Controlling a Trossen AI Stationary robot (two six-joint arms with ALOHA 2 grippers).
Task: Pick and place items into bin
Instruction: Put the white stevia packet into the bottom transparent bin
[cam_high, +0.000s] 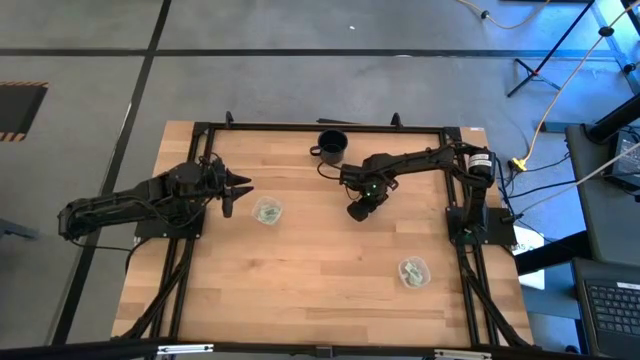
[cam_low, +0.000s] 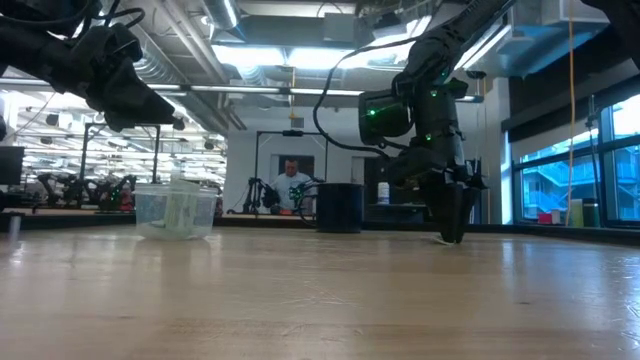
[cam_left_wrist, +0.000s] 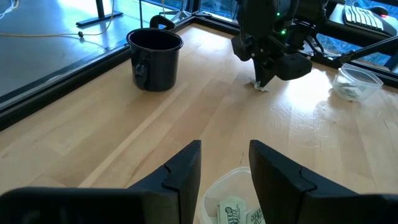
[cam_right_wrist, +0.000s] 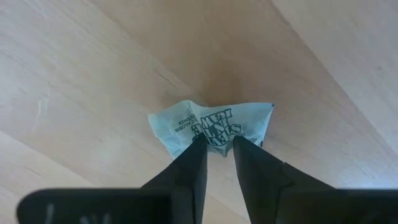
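Although one packet (cam_right_wrist: 211, 127) lies flat on the counter (cam_high: 300, 290), the right end effector (cam_right_wrist: 216, 149) stands tip-down right over it, its two fingers drawn close with only a narrow gap, pinching at the packet's near edge; whether the wrapper is truly clamped or merely touched I cannot tell, and it has not left the wood. Nearest the front right corner sits a clear tub (cam_high: 413, 272) with what look like packets inside, well apart from either arm. Further in, on the left half, a second clear tub (cam_high: 266, 211) holds at least two green-and-white packets, and the left end effector (cam_high: 236, 188) hangs just beside it, part open and empty, waiting. Beyond the right end effector, toward the far edge, stands a black mug (cam_high: 331, 146). Judging by this, the work looks well along: no other loose packet shows on the counter, so the one under the right fingers may be the last, though which tub is the bin is unclear. What remains is to lift it, carry it over and let it go.
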